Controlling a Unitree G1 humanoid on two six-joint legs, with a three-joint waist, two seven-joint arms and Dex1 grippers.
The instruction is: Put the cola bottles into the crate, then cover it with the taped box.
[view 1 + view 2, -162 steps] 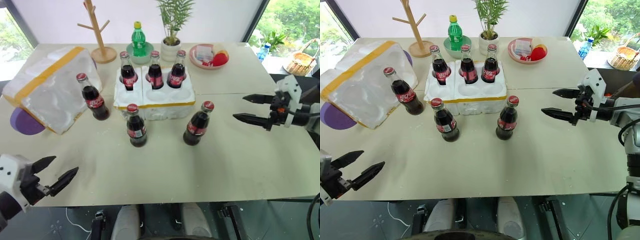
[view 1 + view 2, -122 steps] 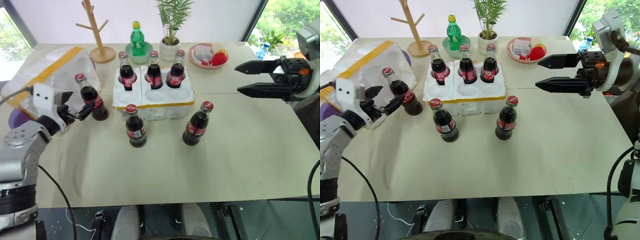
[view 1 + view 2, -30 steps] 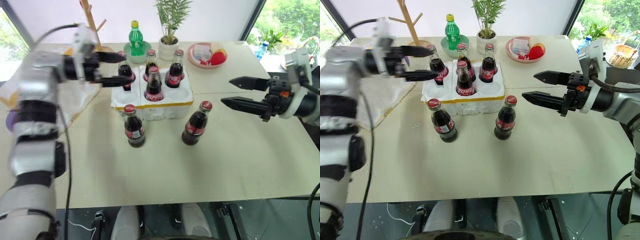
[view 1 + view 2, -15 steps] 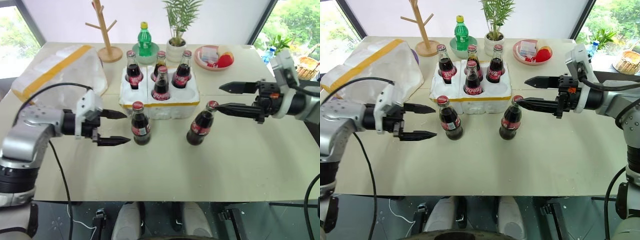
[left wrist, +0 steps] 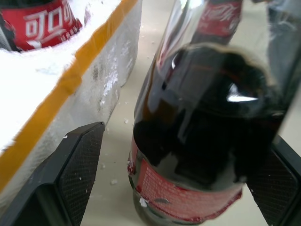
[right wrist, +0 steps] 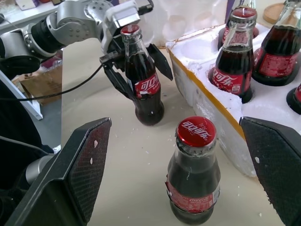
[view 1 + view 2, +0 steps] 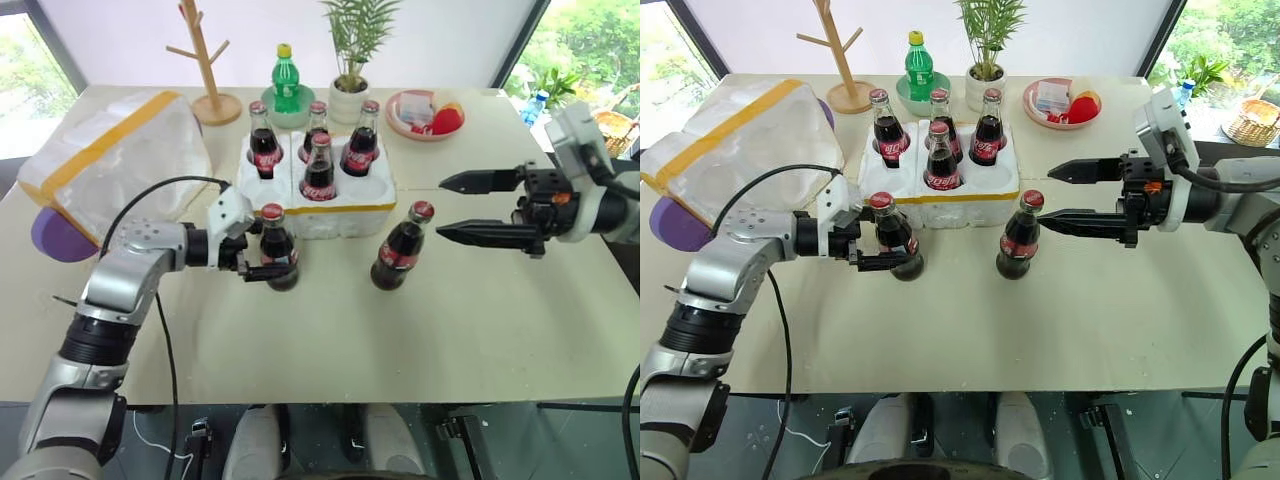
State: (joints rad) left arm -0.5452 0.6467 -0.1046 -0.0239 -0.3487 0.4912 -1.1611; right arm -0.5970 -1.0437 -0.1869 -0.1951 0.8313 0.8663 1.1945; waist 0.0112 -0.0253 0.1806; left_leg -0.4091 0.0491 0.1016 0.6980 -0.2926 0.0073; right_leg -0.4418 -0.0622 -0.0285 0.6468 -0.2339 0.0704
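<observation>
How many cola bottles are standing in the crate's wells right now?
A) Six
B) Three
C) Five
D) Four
D: four cola bottles stand in the crate, three in the back row and one in the front middle well, while two more stand on the table in front of it, one between the left gripper's fingers and one near the right gripper.

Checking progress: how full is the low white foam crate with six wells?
Partly full: the low white foam crate holds four cola bottles; two front wells are empty, and two bottles stand outside.
</observation>
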